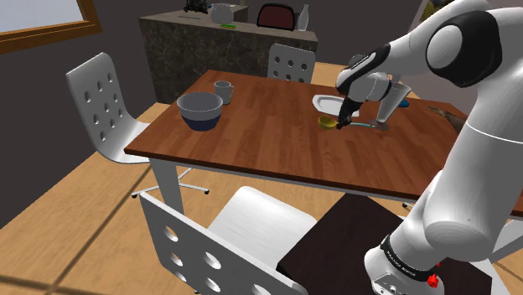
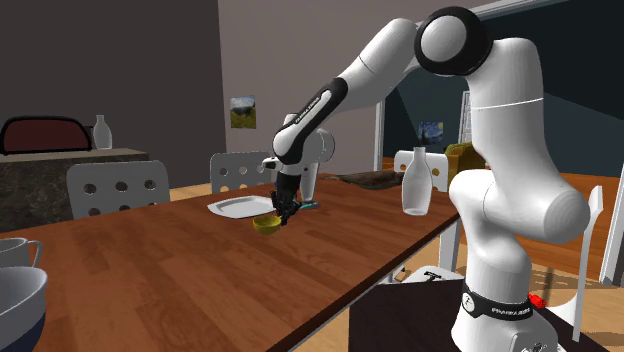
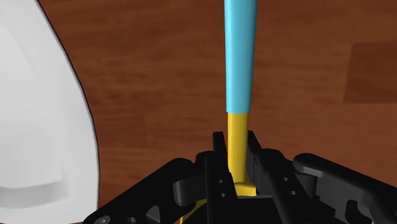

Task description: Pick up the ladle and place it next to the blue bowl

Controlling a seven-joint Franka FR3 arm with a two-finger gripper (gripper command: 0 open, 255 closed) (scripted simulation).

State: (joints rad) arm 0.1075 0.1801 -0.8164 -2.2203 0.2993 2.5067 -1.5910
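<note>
The ladle has a yellow cup (image 1: 327, 121) (image 2: 266, 224) and a light blue handle (image 3: 238, 57) (image 1: 362, 125); it lies on the brown wooden table (image 1: 268, 134). My black gripper (image 1: 342, 120) (image 2: 284, 214) (image 3: 234, 167) is down at the yellow neck (image 3: 236, 143) just behind the cup and is shut on it, one finger on each side. The blue bowl (image 1: 200, 111) (image 2: 18, 305), grey inside, stands far off toward the shoulder view's left end of the table.
A white plate (image 1: 331, 103) (image 2: 240, 207) (image 3: 38, 108) lies right beside the ladle. A grey mug (image 1: 223, 90) stands behind the bowl, a white vase (image 1: 394, 102) (image 2: 415, 181) close to the arm. White chairs (image 1: 105, 105) ring the table.
</note>
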